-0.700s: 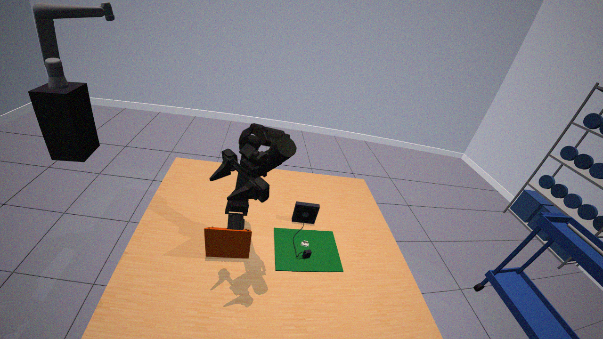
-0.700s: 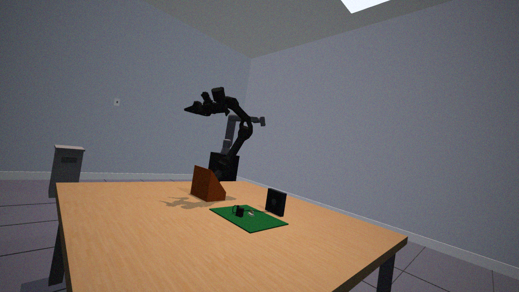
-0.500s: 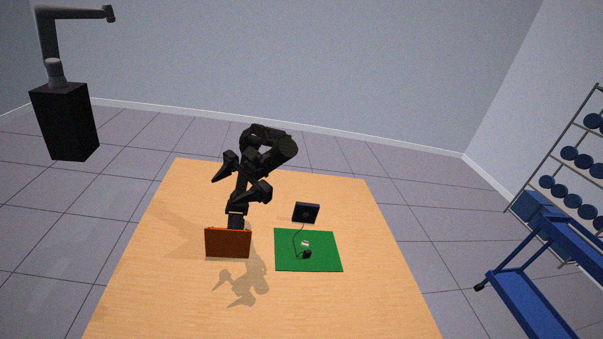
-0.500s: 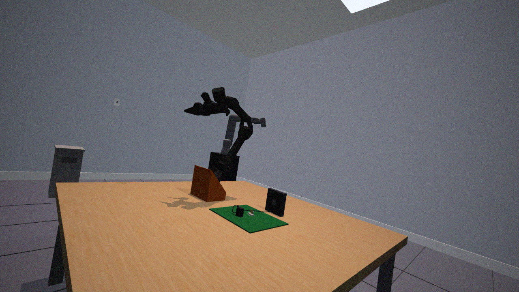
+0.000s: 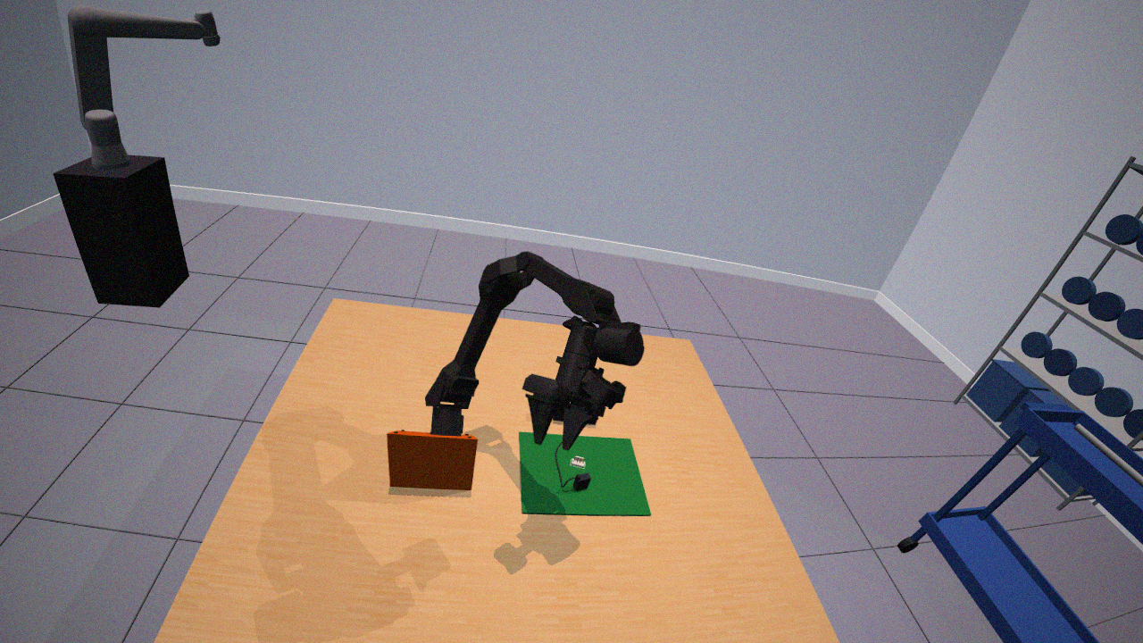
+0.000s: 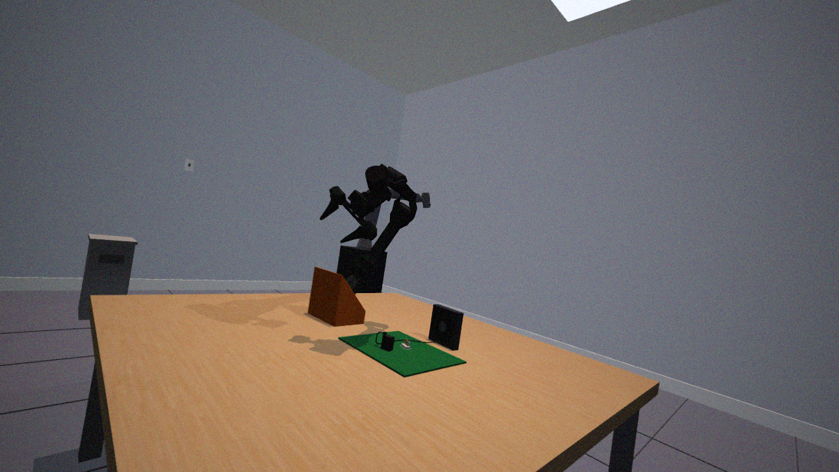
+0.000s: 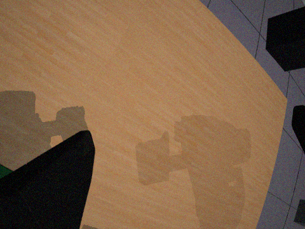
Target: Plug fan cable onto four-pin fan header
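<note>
The green board (image 5: 619,497) (image 6: 419,364) (image 7: 4,171) lies on the table. The small white four-pin header (image 5: 578,462) (image 6: 406,345) stands on it with its pins showing. The black plug (image 5: 581,482) (image 6: 387,342) sits on the board beside the header, apart from it. Its thin cable runs back to the black fan (image 6: 446,326), which stands behind the board and is mostly hidden by the arm in the top view. My gripper (image 5: 553,444) (image 6: 331,230) (image 7: 197,128) is wide open and empty, high above the table and clear of plug and board.
An orange-brown wedge-shaped block (image 5: 431,462) (image 6: 334,297) stands on the wooden table (image 5: 679,575) (image 6: 263,398) (image 7: 127,63), left of the board in the top view. The arm's shadow falls across the table and part of the board.
</note>
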You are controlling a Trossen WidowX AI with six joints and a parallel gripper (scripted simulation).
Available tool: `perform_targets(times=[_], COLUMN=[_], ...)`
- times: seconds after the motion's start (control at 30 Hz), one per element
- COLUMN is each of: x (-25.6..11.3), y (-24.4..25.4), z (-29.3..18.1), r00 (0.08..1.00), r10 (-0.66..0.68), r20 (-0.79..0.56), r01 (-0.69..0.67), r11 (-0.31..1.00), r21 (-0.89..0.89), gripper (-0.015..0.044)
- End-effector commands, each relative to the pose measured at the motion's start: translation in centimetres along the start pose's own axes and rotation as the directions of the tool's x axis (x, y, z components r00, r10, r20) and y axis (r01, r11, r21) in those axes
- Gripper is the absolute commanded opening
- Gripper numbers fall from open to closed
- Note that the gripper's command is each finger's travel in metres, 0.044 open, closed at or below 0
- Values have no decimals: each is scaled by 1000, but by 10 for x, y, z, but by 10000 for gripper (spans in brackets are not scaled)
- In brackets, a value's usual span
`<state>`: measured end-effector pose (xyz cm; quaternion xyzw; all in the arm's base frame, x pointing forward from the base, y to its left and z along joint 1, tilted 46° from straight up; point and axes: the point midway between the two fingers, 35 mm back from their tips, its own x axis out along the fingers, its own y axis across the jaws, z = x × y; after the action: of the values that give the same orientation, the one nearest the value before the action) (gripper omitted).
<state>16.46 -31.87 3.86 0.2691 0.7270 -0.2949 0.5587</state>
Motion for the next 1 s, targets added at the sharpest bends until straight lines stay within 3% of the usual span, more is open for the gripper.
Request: perform_targets(times=[0.0,0.2,0.4,0.7,0.97], x=[3,-4,-18,-13,51], y=[65,163,240,247,303], z=[3,-9,-31,-33,-65], r00=[981,876,719,714,711], r10=[186,445,612,616,618], r20=[-49,-185,-330,-333,-335], r01=[-192,-452,-571,-572,-574], r11=[937,627,249,238,235], r21=[-291,-635,-782,-785,-785], gripper=[440,440,440,440,440])
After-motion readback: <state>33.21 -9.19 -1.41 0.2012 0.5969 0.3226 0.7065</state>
